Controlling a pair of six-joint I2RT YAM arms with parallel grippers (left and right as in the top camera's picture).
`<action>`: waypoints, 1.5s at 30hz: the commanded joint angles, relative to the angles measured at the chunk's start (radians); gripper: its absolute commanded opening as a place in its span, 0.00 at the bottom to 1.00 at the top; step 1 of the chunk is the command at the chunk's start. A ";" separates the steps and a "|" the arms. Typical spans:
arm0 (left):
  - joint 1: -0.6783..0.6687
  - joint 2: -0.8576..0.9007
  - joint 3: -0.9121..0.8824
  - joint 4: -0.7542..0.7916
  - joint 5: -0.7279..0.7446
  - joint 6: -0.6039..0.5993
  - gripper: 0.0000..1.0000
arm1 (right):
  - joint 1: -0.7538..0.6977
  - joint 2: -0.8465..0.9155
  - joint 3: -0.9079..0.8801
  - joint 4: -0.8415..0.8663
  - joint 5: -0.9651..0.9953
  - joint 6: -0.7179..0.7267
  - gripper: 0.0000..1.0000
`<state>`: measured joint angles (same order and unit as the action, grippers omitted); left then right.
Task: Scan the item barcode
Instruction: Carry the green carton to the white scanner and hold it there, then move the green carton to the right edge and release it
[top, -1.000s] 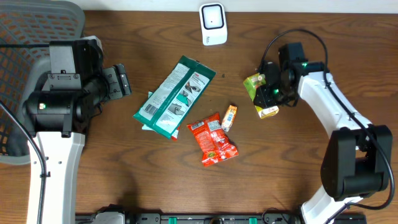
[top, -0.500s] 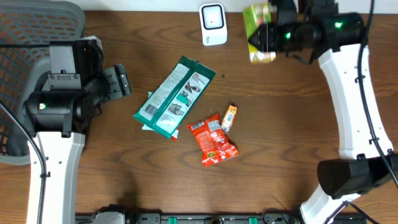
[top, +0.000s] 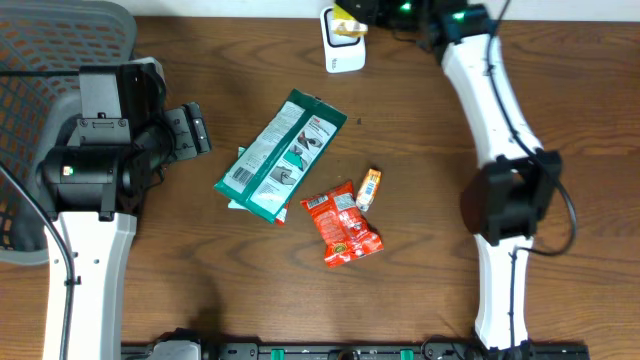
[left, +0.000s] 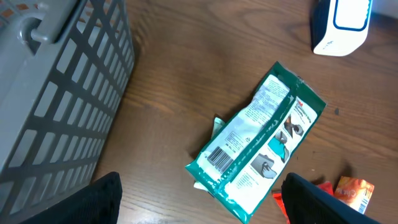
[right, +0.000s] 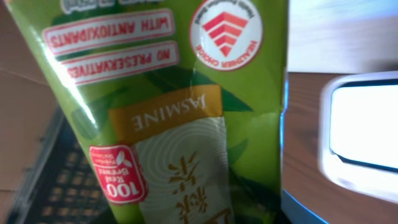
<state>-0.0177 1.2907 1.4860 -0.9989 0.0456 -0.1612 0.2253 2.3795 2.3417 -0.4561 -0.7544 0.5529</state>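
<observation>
The item is a green jasmine tea carton (right: 174, 112), and it fills the right wrist view. From overhead only its yellow end (top: 348, 24) shows at the top edge, right above the white barcode scanner (top: 342, 48). My right gripper (top: 378, 12) is shut on the carton; its fingers are hidden behind it in the wrist view. The scanner's white face (right: 364, 134) lies just right of the carton. My left gripper (top: 196, 130) stands open at the left, holding nothing, its dark fingertips (left: 93, 200) at the bottom of the left wrist view.
A teal packet (top: 280, 155) with a barcode (left: 219, 155) lies mid-table. Below it are a red snack bag (top: 342, 225) and a small orange packet (top: 369, 188). A grey slatted basket (top: 30, 60) fills the far left.
The right arm has carried the carton from the right side of the table up and left to the scanner at the back edge. The left arm has not moved.
</observation>
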 joint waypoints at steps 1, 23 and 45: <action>-0.001 0.003 0.019 -0.003 -0.009 -0.009 0.83 | 0.005 0.053 0.033 0.180 -0.149 0.256 0.35; -0.001 0.003 0.019 -0.003 -0.009 -0.009 0.83 | -0.028 0.290 0.033 0.442 -0.182 0.575 0.38; -0.001 0.003 0.019 -0.003 -0.009 -0.009 0.83 | -0.008 0.290 0.031 0.390 -0.275 0.443 0.41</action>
<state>-0.0177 1.2907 1.4860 -0.9989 0.0456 -0.1612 0.2138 2.6953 2.3421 -0.0643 -0.9810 1.0454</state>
